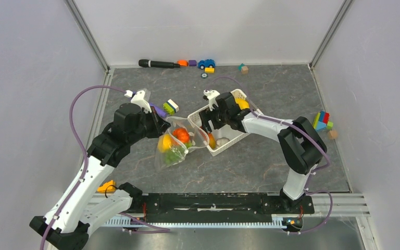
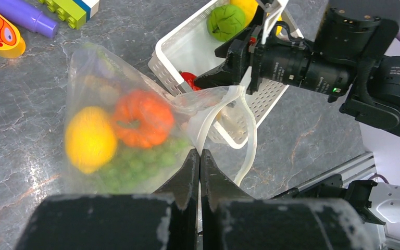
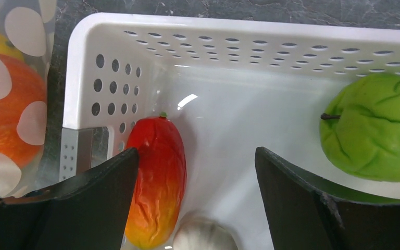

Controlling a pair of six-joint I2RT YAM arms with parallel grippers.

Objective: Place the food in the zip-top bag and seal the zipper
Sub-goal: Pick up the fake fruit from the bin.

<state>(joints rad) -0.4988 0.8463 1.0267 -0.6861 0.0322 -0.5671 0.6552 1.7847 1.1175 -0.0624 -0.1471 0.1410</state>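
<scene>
Two grippers at work over bag and basket. My left gripper is clamped shut on the mouth edge of the bag, which spreads just ahead of its fingertips over the desk. Inside the bag, the pumpkin lies ahead and slightly left of that gripper. The yellow fruit is farther left, and the grapes are nearest the fingers. The white zipper loops off to the gripper's right, unsealed.

My right gripper is spread wide inside the basket. Its wrist view shows the basket's floor. A red-orange fruit touches the inner side of the finger at the view's left. A pale bulb sits between the fingers. The green fruit lies ahead of the other finger, to its outer side. The bag shows past the basket wall, outside the left-hand finger.

The top view takes in the toy blocks, well apart from the right gripper.
</scene>
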